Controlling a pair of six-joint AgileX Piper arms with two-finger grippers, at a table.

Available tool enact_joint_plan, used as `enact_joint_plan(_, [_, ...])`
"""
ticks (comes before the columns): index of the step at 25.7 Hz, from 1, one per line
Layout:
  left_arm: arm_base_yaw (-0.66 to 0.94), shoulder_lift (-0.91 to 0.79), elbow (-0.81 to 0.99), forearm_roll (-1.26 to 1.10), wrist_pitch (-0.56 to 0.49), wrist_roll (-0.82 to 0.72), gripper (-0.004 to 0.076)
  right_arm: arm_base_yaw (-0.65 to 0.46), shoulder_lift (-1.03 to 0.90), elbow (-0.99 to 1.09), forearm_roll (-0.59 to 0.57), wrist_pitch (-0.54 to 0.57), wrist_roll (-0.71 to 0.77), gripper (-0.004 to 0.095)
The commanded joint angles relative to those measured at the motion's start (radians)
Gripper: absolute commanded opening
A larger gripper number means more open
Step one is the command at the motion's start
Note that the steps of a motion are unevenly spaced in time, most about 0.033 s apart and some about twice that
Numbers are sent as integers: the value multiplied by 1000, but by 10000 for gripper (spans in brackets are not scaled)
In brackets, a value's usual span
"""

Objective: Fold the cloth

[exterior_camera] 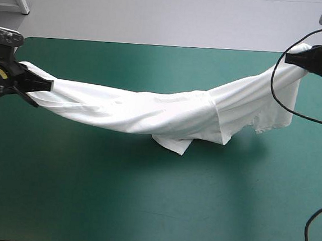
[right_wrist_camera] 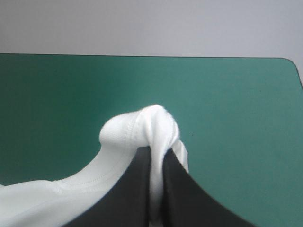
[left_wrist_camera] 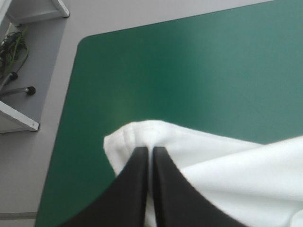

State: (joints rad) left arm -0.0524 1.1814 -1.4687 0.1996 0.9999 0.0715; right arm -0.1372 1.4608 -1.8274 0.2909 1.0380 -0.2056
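The left claw (exterior_camera: 48, 85) is clamped all but closed on one end of the white T-shirt (exterior_camera: 167, 112). Its two black fingers (left_wrist_camera: 137, 179) press together with a bunched fold of hem just ahead of their tips. The right claw (exterior_camera: 291, 57) grips the opposite end the same way, and a rounded hump of stitched cloth pushes up between and over its fingers (right_wrist_camera: 182, 189).

The arms are spread wide apart. The left reaches in at the table's left edge, about halfway back, and the right comes in near the far right corner.

The T-shirt hangs between them as one long sagging band, slung across the table from the left side to the far right. Its lowest part droops near the middle of the table, where a small folded flap reaches down to the teal-green cover (exterior_camera: 142, 209). Whether the flap touches cannot be told. A sleeve dangles loose under the right-hand stretch.

Open cover spreads wide on the near side of the shirt, with a narrower strip toward the far edge. The table's rounded far left corner shows ahead of the left claw.
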Motion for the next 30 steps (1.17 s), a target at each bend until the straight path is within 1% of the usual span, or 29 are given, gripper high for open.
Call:
enact_joint_plan(1, [-3, 68, 104, 3, -274, -71, 21, -9, 41, 90, 56, -258, -77, -17])
enact_joint_plan(2, [-3, 105, 119, 3, -327, -86, 21, -7, 71, 99, 61, -298, -94, -17])
enact_joint_plan(3, [-3, 163, 129, 3, -401, -102, 21, -7, 138, 101, 96, -362, -121, -17])
enact_joint_plan(4, [-3, 220, 131, 3, -478, -114, 21, -7, 201, 101, 162, -433, -168, -17])
enact_joint_plan(7, [-3, 307, 131, -1, -626, -118, 21, -2, 294, 101, 283, -561, -271, -17])
enact_joint_plan(9, [-3, 354, 131, -2, -708, -122, 21, 6, 348, 101, 337, -634, -335, -17])
enact_joint_plan(11, [-3, 400, 131, -2, -776, -122, 21, 23, 398, 101, 367, -689, -398, -17])
enact_joint_plan(12, [-3, 438, 131, -2, -827, -122, 21, 42, 438, 99, 365, -735, -430, -16])
enact_joint_plan(13, [-3, 458, 131, -2, -859, -122, 23, 48, 454, 94, 365, -742, -434, -5])
enact_joint_plan(14, [-3, 491, 131, -2, -910, -122, 46, 62, 476, 80, 365, -744, -434, 64])
enact_joint_plan(15, [-3, 503, 131, -2, -926, -122, 78, 65, 481, 80, 363, -752, -434, 136])
enact_joint_plan(16, [-3, 515, 131, -2, -943, -122, 127, 72, 485, 78, 363, -756, -434, 229])
enact_joint_plan(18, [-3, 532, 131, -2, -966, -122, 255, 73, 485, 78, 363, -769, -434, 443])
enact_joint_plan(19, [-3, 536, 131, -2, -983, -122, 360, 73, 483, 71, 361, -771, -434, 590])
enact_joint_plan(20, [-3, 539, 131, -2, -989, -122, 435, 73, 476, 66, 356, -771, -429, 673])
enact_joint_plan(22, [-3, 539, 131, 9, -987, -114, 584, 68, 445, 62, 323, -765, -395, 783])
enact_joint_plan(23, [-3, 536, 128, 30, -975, -104, 636, 66, 427, 62, 301, -758, -361, 784])
enact_joint_plan(24, [-3, 528, 124, 38, -953, -104, 659, 62, 406, 62, 283, -741, -332, 770])
enact_joint_plan(26, [-5, 500, 105, 43, -856, -104, 648, 62, 343, 62, 220, -655, -278, 737])
enact_joint_plan(28, [-8, 460, 82, 40, -733, -104, 629, 62, 278, 62, 140, -534, -242, 709])
enact_joint_plan(30, [-25, 401, 62, 37, -588, -104, 608, 62, 223, 62, 90, -427, -197, 680])
